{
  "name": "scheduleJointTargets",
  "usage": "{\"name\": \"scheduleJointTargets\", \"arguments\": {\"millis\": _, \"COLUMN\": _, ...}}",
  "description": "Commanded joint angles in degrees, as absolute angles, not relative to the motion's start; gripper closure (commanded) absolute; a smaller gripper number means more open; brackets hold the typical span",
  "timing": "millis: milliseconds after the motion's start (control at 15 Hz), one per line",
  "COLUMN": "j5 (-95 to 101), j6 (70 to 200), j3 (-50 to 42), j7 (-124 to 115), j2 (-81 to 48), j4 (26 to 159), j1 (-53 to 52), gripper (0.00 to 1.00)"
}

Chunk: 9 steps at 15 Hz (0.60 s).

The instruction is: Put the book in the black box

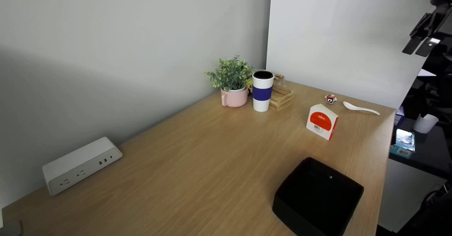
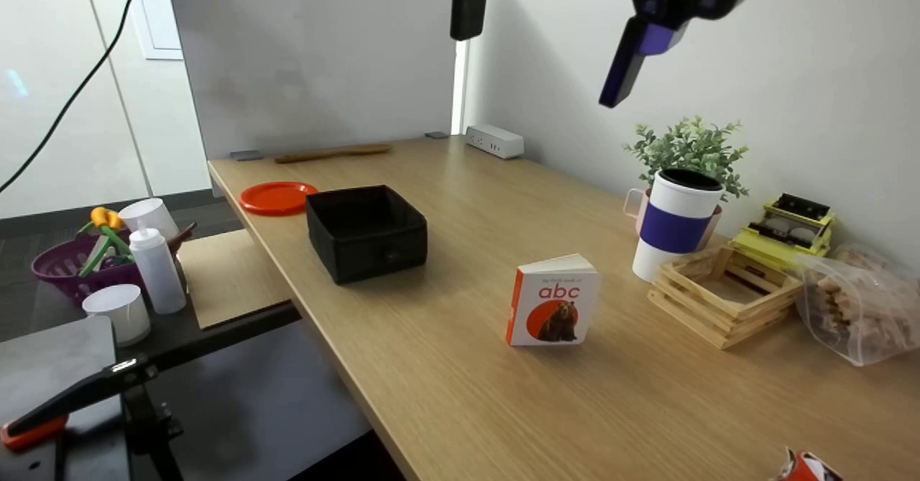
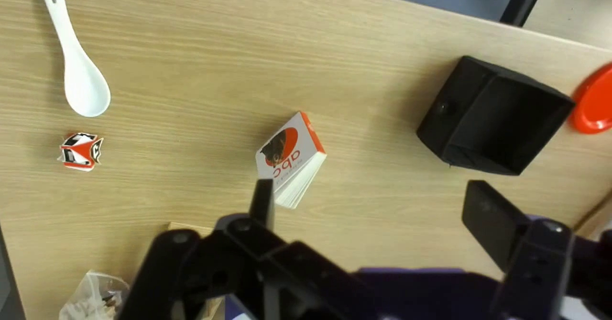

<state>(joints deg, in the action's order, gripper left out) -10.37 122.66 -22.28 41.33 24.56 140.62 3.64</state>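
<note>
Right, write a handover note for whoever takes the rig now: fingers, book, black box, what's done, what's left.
Fingers: open, raised above the table, holding nothing.
Book: standing upright on the table, slightly fanned open, apart from the box.
Black box: on the table near the red plate, open side up.
Done: nothing of the move yet; the book is neither gripped nor boxed.
Left: lower to the book, grip it, probably best across its thickness, lift, carry it over the box and release it inside.

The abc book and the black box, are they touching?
Apart. The wrist view shows a wide stretch of tabletop between the book and the black box.
</note>
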Motion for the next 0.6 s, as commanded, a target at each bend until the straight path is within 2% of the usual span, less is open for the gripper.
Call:
{"name": "scheduleJointTargets", "arguments": {"millis": 0, "j5": -14.4, "j6": 123.8, "j3": -22.4, "j7": 41.2, "j2": 18.5, "j4": 136.8, "j1": 3.9, "gripper": 0.00}}
{"name": "scheduleJointTargets", "arguments": {"millis": 67, "j5": -12.9, "j6": 123.3, "j3": -21.2, "j7": 41.3, "j2": 22.3, "j4": 139.3, "j1": 4.8, "gripper": 0.00}}
{"name": "scheduleJointTargets", "arguments": {"millis": 533, "j5": -13.2, "j6": 120.9, "j3": -21.6, "j7": 37.9, "j2": 21.6, "j4": 138.4, "j1": 6.1, "gripper": 0.00}}
